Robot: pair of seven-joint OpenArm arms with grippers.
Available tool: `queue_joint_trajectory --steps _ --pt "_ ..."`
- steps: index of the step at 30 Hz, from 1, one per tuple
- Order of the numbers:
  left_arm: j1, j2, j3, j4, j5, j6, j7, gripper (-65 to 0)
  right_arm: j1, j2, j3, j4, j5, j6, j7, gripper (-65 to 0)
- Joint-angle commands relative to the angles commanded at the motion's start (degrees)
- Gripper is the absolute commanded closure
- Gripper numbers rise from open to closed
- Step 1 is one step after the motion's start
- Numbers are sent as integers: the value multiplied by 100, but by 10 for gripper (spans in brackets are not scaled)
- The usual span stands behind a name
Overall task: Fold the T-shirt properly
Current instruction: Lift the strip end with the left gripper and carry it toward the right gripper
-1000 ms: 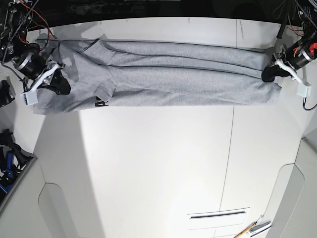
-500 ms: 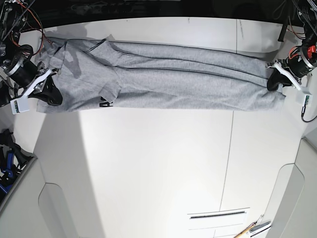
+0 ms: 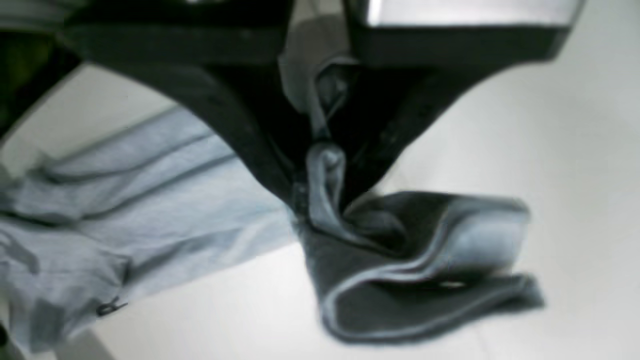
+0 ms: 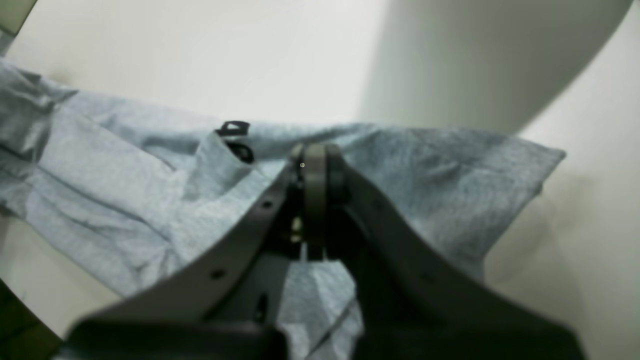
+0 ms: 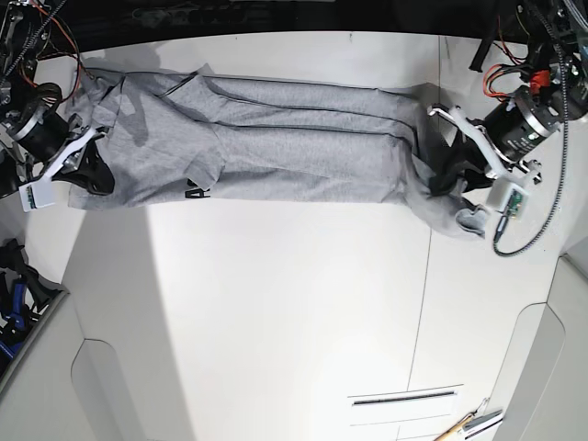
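The light grey T-shirt [image 5: 294,147] lies stretched in a long folded band across the far part of the white table [image 5: 294,303], with black lettering [image 5: 195,191] at its front edge. My left gripper [image 5: 448,180], on the right in the base view, is shut on the shirt's right end, and fabric bunches and hangs under it [image 5: 443,213]. In the left wrist view the gripper [image 3: 322,165] pinches a fold, and loose cloth [image 3: 415,270] droops below it. My right gripper [image 5: 94,176] is shut and empty over the shirt's left end. It also shows in the right wrist view [image 4: 312,160], closed above the cloth [image 4: 125,175].
A narrow slot [image 5: 404,397] and a tool with a wooden handle [image 5: 473,424] sit at the front right of the table. Dark gear [image 5: 14,294] lies off the left edge. Cables [image 5: 528,230] hang by the arm on the right in the base view.
My left gripper has moved inward along the band and toward the front with the shirt's end, bunching the fabric. My right gripper shifted slightly outward a second ago and has held still since.
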Motion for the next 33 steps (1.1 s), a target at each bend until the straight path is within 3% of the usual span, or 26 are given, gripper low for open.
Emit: queue_joint_trajectory --steps 2,4,15,17,26,27,30,31,33 --pt "-2 0 439 0 472 227 -245 0 0 0 0 0 0 0 0 0" --pt "-13 0 850 0 767 297 -273 0 -2 0 0 0 0 0 0 0" --pt "-31 0 2959 -2 1788 391 -557 0 0 0 -2 0 -20 -2 2 0" --pt "-31 0 3200 -4 1945 496 -621 0 0 0 -2 -2 -20 0 0 0" --pt "-28 2 3600 -59 2061 490 -916 0 -2 0 -2 -2 -20 -2 0 0" --pt "-28 0 3600 -114 2063 492 -944 -43 -2 0 -2 -2 -22 -2 0 0" --pt "-28 2 3600 -433 2063 490 -1235 -293 0 0 -2 0 -20 -2 0 0" --pt "-28 4 3600 -557 2061 487 -1364 -347 -2 -2 -2 0 -22 -2 0 0" --pt "-31 50 3600 -743 2059 485 -1432 -362 -2 0 -2 -2 -22 -2 0 0"
